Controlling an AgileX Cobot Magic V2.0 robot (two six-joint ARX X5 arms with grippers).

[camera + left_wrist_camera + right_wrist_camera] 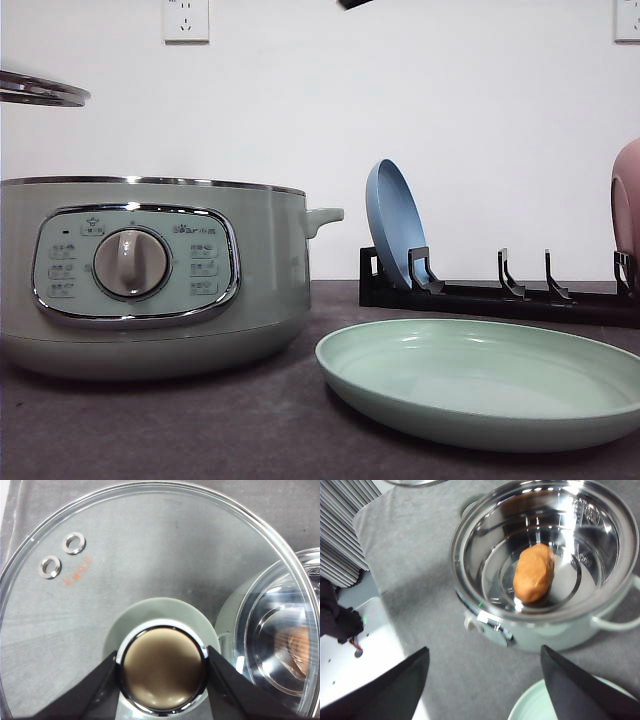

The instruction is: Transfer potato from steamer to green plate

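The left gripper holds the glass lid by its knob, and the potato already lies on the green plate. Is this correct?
Not fully. The left gripper does hold the glass lid by its knob, but the potato lies inside the steamer, as the right wrist view shows. The green plate holds nothing.

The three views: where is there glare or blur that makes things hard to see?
Front view: sharp and evenly lit, soft shadow under the green plate. Left wrist view: the glass lid is clear, but the steamer seen through its edge is bent and glary. Right wrist view: slightly blurred, strong glare on the steamer's metal bowl around the potato.
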